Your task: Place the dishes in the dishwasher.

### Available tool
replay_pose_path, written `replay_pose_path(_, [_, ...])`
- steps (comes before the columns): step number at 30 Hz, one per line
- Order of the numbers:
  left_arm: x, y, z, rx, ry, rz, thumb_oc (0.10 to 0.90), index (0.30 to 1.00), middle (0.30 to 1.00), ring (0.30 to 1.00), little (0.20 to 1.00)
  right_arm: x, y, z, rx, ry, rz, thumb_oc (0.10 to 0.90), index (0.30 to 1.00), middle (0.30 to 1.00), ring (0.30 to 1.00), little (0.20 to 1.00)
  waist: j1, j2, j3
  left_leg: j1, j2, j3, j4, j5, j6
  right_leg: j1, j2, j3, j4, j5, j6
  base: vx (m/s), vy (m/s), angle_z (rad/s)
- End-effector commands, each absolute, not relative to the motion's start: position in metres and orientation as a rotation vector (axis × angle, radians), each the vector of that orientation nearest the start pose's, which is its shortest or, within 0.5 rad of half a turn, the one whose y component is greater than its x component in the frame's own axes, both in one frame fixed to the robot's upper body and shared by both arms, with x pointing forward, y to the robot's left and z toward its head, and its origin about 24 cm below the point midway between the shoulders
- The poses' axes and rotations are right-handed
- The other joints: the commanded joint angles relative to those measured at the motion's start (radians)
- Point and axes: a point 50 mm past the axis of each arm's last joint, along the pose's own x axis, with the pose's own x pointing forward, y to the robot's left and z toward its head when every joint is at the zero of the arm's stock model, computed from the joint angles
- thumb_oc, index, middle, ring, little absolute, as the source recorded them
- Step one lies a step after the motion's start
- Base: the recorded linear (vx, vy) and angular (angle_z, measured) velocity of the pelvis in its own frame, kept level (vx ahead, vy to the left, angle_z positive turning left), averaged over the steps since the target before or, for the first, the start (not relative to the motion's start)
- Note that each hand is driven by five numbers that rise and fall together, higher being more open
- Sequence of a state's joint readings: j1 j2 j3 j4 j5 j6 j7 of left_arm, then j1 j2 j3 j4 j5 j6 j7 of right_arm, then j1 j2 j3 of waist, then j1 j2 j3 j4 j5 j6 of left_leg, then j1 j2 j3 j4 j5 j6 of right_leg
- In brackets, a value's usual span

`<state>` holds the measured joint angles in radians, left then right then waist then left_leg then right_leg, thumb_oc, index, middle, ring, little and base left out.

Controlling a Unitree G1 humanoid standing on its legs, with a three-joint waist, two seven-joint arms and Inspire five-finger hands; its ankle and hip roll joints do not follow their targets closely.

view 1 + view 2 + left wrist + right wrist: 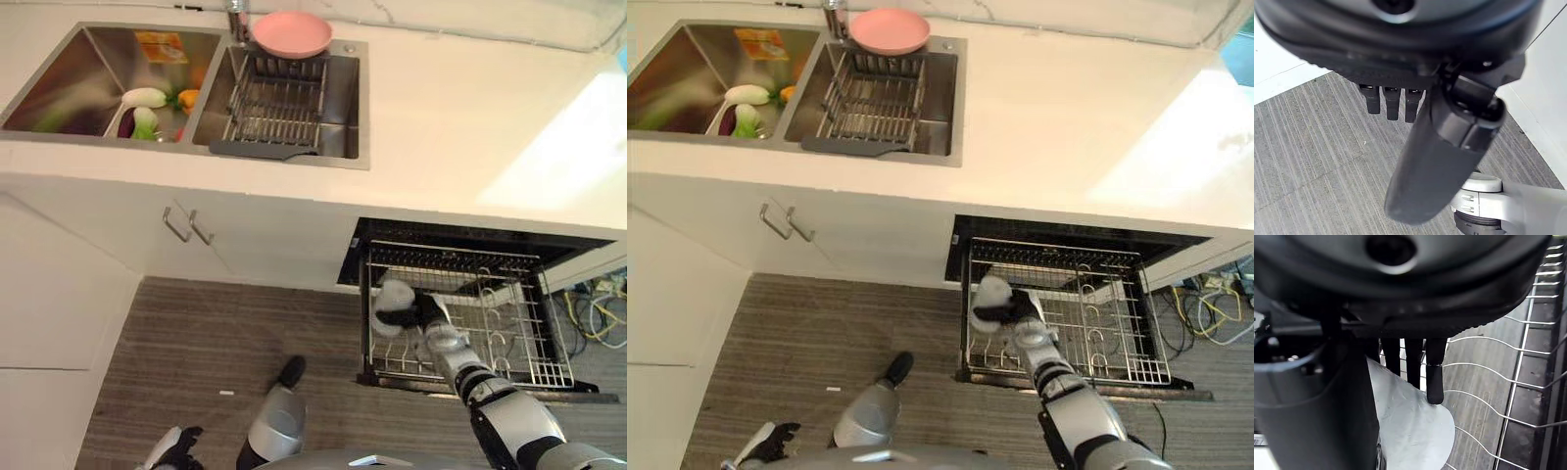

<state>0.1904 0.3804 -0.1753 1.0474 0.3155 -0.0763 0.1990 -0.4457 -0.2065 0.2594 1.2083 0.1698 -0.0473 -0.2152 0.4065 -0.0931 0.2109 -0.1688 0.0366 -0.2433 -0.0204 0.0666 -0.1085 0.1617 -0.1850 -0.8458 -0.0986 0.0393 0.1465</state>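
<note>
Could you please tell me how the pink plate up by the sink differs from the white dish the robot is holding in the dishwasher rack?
The pink plate lies flat on the far rim of the sink, by the drying rack; the white dish stands tilted in the pulled-out dishwasher rack.

The pink plate is untouched, while the right hand grips the white dish.

The pink plate sits at counter height; the white dish is low, near the floor.

Both look round, but the white dish is a deeper bowl.

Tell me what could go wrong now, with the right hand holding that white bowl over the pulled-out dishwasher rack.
The right hand holds the white bowl by its side, so it might slip and drop onto the dishwasher rack. Lowered off line, the bowl could catch on the rack's upright wires instead of settling between them. The pink plate sits on the edge of the sink and could be knocked in later.
</note>
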Motion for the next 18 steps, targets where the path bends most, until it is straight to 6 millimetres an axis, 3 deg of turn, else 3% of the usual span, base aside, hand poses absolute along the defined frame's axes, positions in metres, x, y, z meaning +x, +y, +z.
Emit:
replay_pose_path(1, [0.059,0.293,-0.139,0.907,1.113,-0.023,0.8,0.9,0.9,0.9,0.9,0.257,-0.226,-0.085,-0.442,0.717,-0.209,0.4,0.3,0.3,0.3,0.3,0.007,0.04,-0.06,0.055,0.08,0.099,-0.065,-0.006,-0.036,0.031,-0.011,0.01,0.017,-0.054,0.036,0.0,0.021,0.16])
replay_pose_path(2, [0.058,0.293,-0.139,0.908,1.114,-0.024,0.8,0.9,0.9,0.9,0.9,0.256,-0.226,-0.085,-0.441,0.718,-0.209,0.496,0.444,0.444,0.444,0.444,0.007,0.039,-0.061,0.055,0.08,0.098,-0.065,-0.006,-0.036,0.031,-0.011,0.009,0.016,-0.054,0.036,0.01,0.01,0.13])
replay_pose_path(3, [0.058,0.293,-0.139,0.917,1.113,-0.029,0.8,0.9,0.9,0.9,0.9,0.25,-0.228,-0.09,-0.451,0.745,-0.218,0.496,0.444,0.444,0.444,0.444,0.006,0.041,-0.064,0.054,0.079,0.097,-0.065,-0.006,-0.036,0.032,-0.012,0.005,0.017,-0.054,0.036,0.01,0.019,0.17])
replay_pose_path(4, [0.057,0.293,-0.14,0.927,1.117,-0.035,0.8,0.9,0.9,0.9,0.9,0.245,-0.229,-0.093,-0.47,0.759,-0.218,0.8,0.9,0.9,0.9,0.9,0.005,0.043,-0.067,0.055,0.078,0.098,-0.065,-0.006,-0.036,0.031,-0.014,0.006,0.017,-0.054,0.037,0.01,0.026,0.16])
replay_pose_path(7, [0.057,0.292,-0.14,0.936,1.117,-0.03,0.8,0.9,0.9,0.9,0.9,0.244,-0.233,-0.093,-0.521,0.762,-0.229,0.8,0.9,0.9,0.9,0.9,-0.001,0.047,-0.068,0.061,0.078,0.106,-0.065,-0.008,-0.035,0.027,-0.019,0.014,0.02,-0.051,0.039,0.0,0.016,0.07])
replay_pose_path(11, [0.056,0.289,-0.141,0.922,1.118,-0.016,0.8,0.9,0.9,0.9,0.9,0.258,-0.233,-0.08,-0.611,0.674,-0.201,0.8,0.9,0.9,0.9,0.9,-0.018,0.051,-0.068,0.074,0.082,0.125,-0.064,-0.011,-0.033,0.027,-0.024,0.029,0.021,-0.047,0.04,-0.01,0.014,-0.03])
replay_pose_path(13, [0.055,0.285,-0.143,0.901,1.116,-0.014,0.8,0.9,0.9,0.9,0.9,0.271,-0.234,-0.064,-0.638,0.578,-0.206,0.8,0.9,0.9,0.9,0.9,-0.033,0.056,-0.067,0.084,0.085,0.141,-0.064,-0.014,-0.032,0.027,-0.027,0.043,0.021,-0.045,0.042,-0.02,0.028,-0.2])
replay_pose_path(14, [0.053,0.282,-0.144,0.865,1.128,0.013,0.8,0.9,0.9,0.9,0.9,0.287,-0.23,-0.042,-0.608,0.446,-0.223,0.8,0.9,0.9,0.9,0.9,-0.057,0.057,-0.069,0.097,0.09,0.161,-0.064,-0.018,-0.03,0.024,-0.03,0.061,0.02,-0.044,0.041,-0.01,0.027,-0.38])
replay_pose_path(15, [0.053,0.282,-0.145,0.864,1.129,0.012,0.8,0.9,0.9,0.9,0.9,0.287,-0.23,-0.042,-0.609,0.447,-0.223,0.8,0.9,0.9,0.9,0.9,-0.056,0.058,-0.069,0.098,0.091,0.162,-0.064,-0.019,-0.03,0.025,-0.03,0.063,0.02,-0.044,0.041,0.0,0.024,-0.44])
replay_pose_path(16, [0.051,0.28,-0.146,0.831,1.147,0.04,0.8,0.9,0.9,0.9,0.9,0.296,-0.227,-0.021,-0.585,0.324,-0.222,0.8,0.9,0.9,0.9,0.9,-0.078,0.058,-0.071,0.11,0.095,0.179,-0.064,-0.024,-0.029,0.024,-0.03,0.079,0.019,-0.045,0.039,0.0,0.004,-0.28])
replay_pose_path(17, [0.051,0.279,-0.147,0.83,1.149,0.04,0.8,0.9,0.9,0.9,0.9,0.295,-0.227,-0.021,-0.587,0.325,-0.222,0.8,0.9,0.9,0.9,0.9,-0.077,0.059,-0.071,0.111,0.096,0.181,-0.064,-0.024,-0.029,0.024,-0.031,0.08,0.02,-0.045,0.039,0.0,-0.002,-0.41])
replay_pose_path(18, [0.051,0.275,-0.147,0.795,1.144,0.062,0.8,0.9,0.9,0.9,0.9,0.299,-0.222,0.002,-0.559,0.19,-0.203,0.8,0.9,0.9,0.9,0.9,-0.101,0.061,-0.07,0.127,0.103,0.2,-0.063,-0.03,-0.027,0.021,-0.031,0.099,0.021,-0.045,0.038,0.0,-0.005,-0.4])
